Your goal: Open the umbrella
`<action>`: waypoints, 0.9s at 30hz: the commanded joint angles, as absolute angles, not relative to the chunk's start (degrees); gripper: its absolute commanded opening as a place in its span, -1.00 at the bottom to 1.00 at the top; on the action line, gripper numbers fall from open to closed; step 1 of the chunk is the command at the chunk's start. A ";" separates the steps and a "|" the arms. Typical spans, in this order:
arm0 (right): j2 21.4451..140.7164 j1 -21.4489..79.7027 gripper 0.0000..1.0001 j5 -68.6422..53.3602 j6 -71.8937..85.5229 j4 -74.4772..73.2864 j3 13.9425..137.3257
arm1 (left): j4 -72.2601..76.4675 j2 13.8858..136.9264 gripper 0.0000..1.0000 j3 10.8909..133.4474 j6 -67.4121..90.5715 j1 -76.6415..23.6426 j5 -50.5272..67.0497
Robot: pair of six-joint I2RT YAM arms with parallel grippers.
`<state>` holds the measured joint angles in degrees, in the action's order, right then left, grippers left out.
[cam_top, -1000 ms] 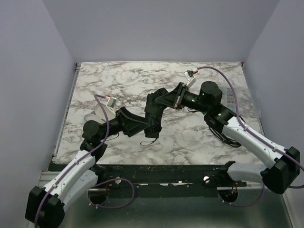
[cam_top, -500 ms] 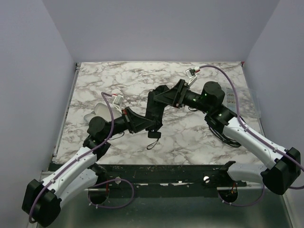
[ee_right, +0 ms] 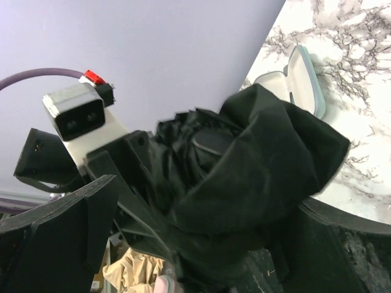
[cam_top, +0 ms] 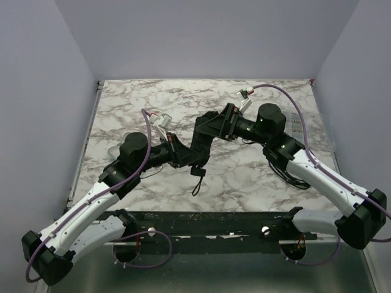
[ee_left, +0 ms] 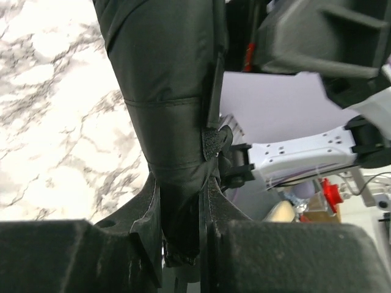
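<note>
Nearest the bases: noted strap [cam_top: 196, 181] dangling in a loop from the small handle, below and just clear of left jaws; cannot tell whether touching the surface [cam_top: 140, 104]. Well off to the right of left jaws, tucked under the right forearm [cam_top: 317, 177]: spotted dark cable [cam_top: 292, 177] lying on the marble.

Next out: found left jaws pressed together on the umbrella [cam_top: 200, 146], pinching folded black fabric at its lower end. In left wrist view, seen fabric squeezed thin in the gap and swelling wide above it. Off to the outer side of left jaws, well apart from them: logged pale green-rimmed case [ee_right: 303, 76] on the marble, looking open; mostly hidden behind the left arm in the top view.

From left jaws up and away toward right jaws: traced the umbrella as one bunched bundle, canopy folded, not spread, tilted between the two.

Farthest: found right jaws spread wide, one on either side of the canopy's far end. Bunched fabric filling much of the gap; cannot tell whether pressing on either side.
</note>
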<state>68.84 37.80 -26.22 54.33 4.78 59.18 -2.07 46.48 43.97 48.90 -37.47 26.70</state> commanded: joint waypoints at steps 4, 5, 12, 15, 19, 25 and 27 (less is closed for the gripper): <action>69.93 38.41 0.92 -26.11 54.15 4.83 61.87 | -8.86 48.68 -1.00 47.30 43.43 -43.97 16.15; 69.99 38.38 0.81 -25.95 54.02 4.31 61.87 | -9.33 48.77 -1.00 47.64 43.17 -44.66 14.89; 67.98 38.57 -0.53 -22.79 51.83 0.23 59.41 | -14.85 50.34 -1.00 51.43 39.45 -49.33 6.84; 67.10 38.57 -0.98 -22.82 51.97 0.10 58.33 | -15.77 50.18 -0.26 51.40 38.42 -49.90 6.66; 65.76 38.56 -0.99 -23.00 52.83 0.49 57.77 | -14.57 48.09 0.71 49.44 38.14 -49.92 6.89; 64.20 38.58 -0.99 -25.24 56.06 7.12 56.75 | -9.68 45.22 0.97 46.89 38.48 -49.75 10.73; 64.00 38.58 -0.99 -26.17 57.33 9.71 56.20 | -7.47 44.66 0.97 46.10 39.11 -49.60 12.09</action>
<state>66.43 38.26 -23.42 53.12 0.43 56.90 -13.15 46.26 47.53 39.29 -49.63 8.80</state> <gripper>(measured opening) 0.227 0.977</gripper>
